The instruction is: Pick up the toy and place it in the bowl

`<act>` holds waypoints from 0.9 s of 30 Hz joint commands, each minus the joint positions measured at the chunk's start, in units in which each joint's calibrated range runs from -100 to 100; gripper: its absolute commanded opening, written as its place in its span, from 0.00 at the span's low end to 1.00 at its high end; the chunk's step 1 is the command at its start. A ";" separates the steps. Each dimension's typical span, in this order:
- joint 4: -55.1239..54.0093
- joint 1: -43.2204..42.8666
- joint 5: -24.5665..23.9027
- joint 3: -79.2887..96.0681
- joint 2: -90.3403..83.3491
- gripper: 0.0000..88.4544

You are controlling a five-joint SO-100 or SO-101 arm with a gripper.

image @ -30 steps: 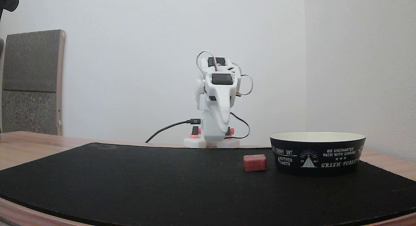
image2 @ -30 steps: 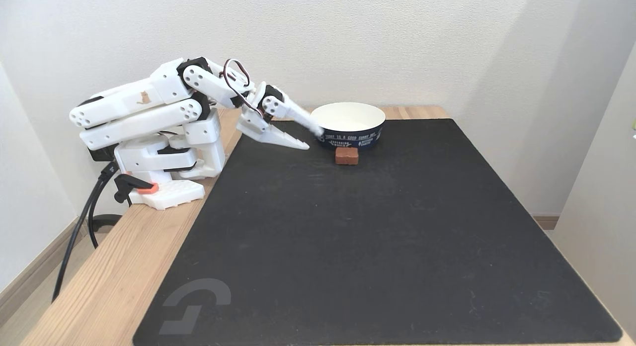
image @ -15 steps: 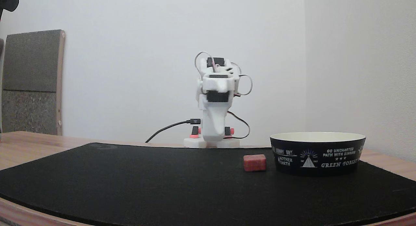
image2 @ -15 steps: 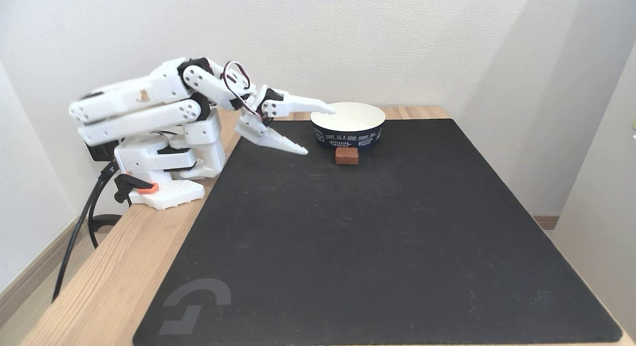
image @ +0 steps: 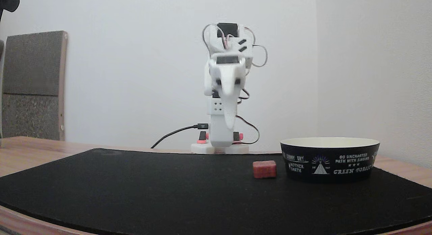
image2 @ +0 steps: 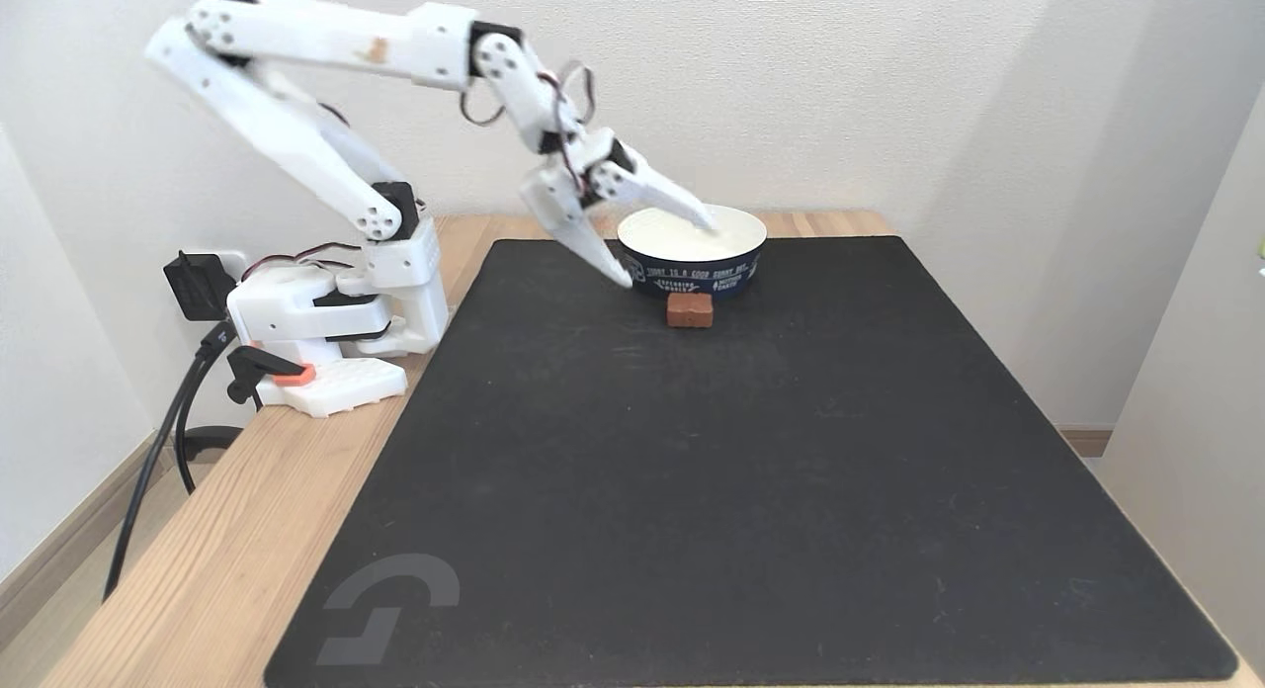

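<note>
The gripper (image2: 667,250) hangs in the air with its fingers spread wide and nothing between them; in a fixed view one fingertip (image2: 704,218) lies across the bowl's (image2: 736,263) cream inside, the other (image2: 621,276) outside its wall. What shows of the bowl's inside is bare. The toy (image2: 689,309) sits on the black mat (image2: 751,471) just beside the bowl's wall, apart from the gripper (image: 231,108).
</note>
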 commanded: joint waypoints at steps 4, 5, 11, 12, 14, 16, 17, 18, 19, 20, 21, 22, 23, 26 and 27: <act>3.08 -4.96 -3.86 -12.25 13.67 0.44; 3.16 -5.47 -3.96 -13.42 15.08 0.44; 5.70 -7.72 -4.12 -20.18 23.17 0.44; 5.70 -7.64 -4.12 -20.81 24.17 0.44; 5.70 -7.56 -4.12 -22.34 26.42 0.44; 5.70 -7.64 -4.74 -23.51 27.59 0.44; 5.79 -7.64 -5.58 -24.14 28.01 0.44; 6.55 -7.72 -7.04 -25.59 28.84 0.44; 7.48 -7.81 -7.51 -26.58 29.17 0.44; 8.92 -7.81 -8.14 -27.93 29.51 0.44; 10.11 -7.81 -8.61 -29.19 30.01 0.44; 11.38 -7.81 -9.02 -30.81 30.59 0.44; 13.58 -7.81 -9.18 -34.06 31.93 0.44; 16.46 -7.81 -9.18 -38.65 34.68 0.44; 17.22 -7.81 -9.18 -39.83 35.68 0.44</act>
